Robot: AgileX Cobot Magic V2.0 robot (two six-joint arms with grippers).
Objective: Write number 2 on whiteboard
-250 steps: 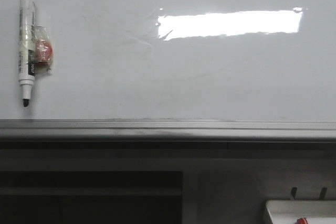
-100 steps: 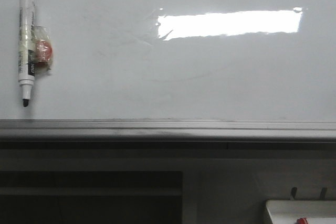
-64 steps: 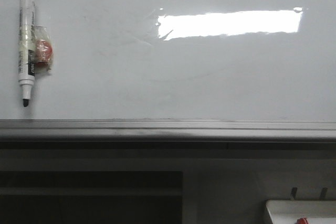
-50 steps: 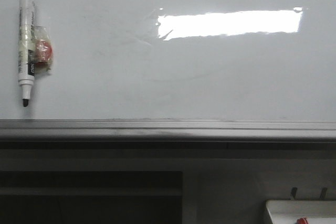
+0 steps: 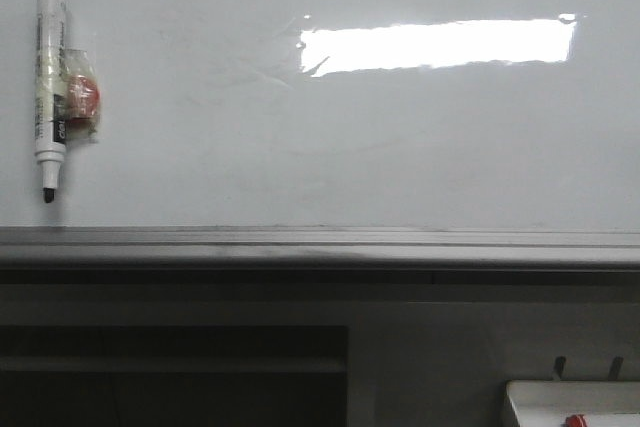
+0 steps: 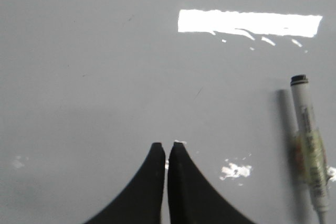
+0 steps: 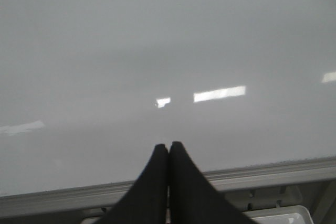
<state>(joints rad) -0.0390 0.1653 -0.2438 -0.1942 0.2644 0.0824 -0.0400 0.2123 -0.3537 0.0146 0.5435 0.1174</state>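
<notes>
Whiteboard fills the front view above its grey rail; no 2 drawn. Marker hangs at 9 o'clock. Left claw and right claw: both pressed together, holding nothing.

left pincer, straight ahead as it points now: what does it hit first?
Most likely bare whiteboard. The left pincer, shut and empty, faces the white surface with nothing between them. The marker lies off to one side, not in line. How far the board is can't be judged.
</notes>
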